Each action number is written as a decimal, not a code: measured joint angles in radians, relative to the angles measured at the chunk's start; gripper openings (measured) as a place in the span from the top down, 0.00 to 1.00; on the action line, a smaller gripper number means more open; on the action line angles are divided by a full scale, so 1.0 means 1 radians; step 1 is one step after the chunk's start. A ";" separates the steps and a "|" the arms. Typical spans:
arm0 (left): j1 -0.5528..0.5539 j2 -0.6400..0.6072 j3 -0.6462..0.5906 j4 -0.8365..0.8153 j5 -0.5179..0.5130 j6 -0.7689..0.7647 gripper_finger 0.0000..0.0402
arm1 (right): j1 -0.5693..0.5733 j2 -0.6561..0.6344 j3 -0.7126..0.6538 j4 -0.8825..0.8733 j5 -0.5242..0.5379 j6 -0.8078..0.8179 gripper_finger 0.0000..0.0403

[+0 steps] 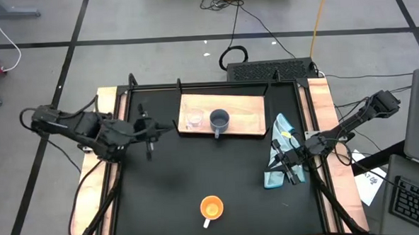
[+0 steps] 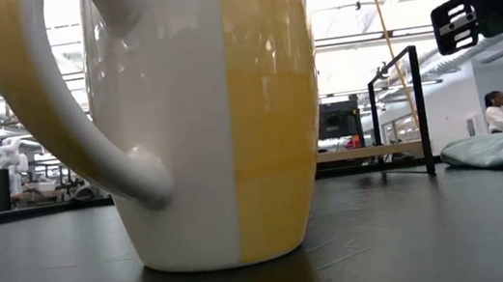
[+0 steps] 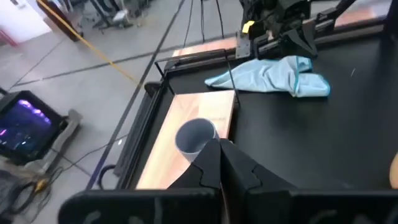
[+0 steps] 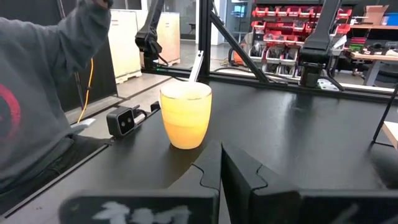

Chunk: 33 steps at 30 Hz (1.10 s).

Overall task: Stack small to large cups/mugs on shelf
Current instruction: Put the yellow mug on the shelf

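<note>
A light-wood board (image 1: 241, 116) lies along the far edge of the black worktop (image 1: 176, 175), near its middle. On the board's left part stand a clear glass cup (image 1: 194, 120) and, just beside it, a blue-grey mug (image 1: 219, 120). An orange mug (image 1: 211, 208) with a white handle stands alone near the worktop's front edge, well apart from the board. A light-blue cloth (image 1: 280, 150) lies by the right edge. The left gripper (image 1: 150, 128) hangs clenched and empty near the board's left end. The right gripper (image 1: 294, 163) is clenched and empty over the cloth. No brand, label or writing can be read on any of the things.
</note>
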 joint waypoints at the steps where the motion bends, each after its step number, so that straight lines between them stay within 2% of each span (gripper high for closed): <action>1: -0.002 -0.045 -0.072 0.055 0.000 0.004 1.00 | 0.000 0.000 0.000 0.001 0.000 0.000 1.00; 6: 0.013 -0.249 -0.381 0.317 0.003 0.013 1.00 | 0.000 0.000 0.000 0.007 0.000 0.000 1.00; 9: 0.025 -0.341 -0.522 0.415 0.080 0.024 1.00 | 0.000 0.000 0.000 0.007 0.000 0.000 1.00; 12: 0.030 -0.407 -0.654 0.548 0.188 0.115 1.00 | 0.000 0.000 0.000 0.007 0.000 -0.003 1.00; 16: 0.054 -0.463 -0.797 0.729 0.210 0.185 1.00 | 0.000 0.000 0.000 0.013 0.000 -0.006 1.00; 21: 0.127 -0.548 -0.919 0.798 0.201 0.180 1.00 | 0.000 0.000 0.000 0.032 0.000 -0.008 1.00; 27: 0.239 -0.703 -1.035 0.815 0.202 0.104 1.00 | 0.000 0.000 0.000 0.029 0.000 0.003 1.00; 33: 0.280 -0.836 -1.123 0.813 0.305 0.068 1.00 | 0.000 0.000 0.000 0.030 0.000 0.001 1.00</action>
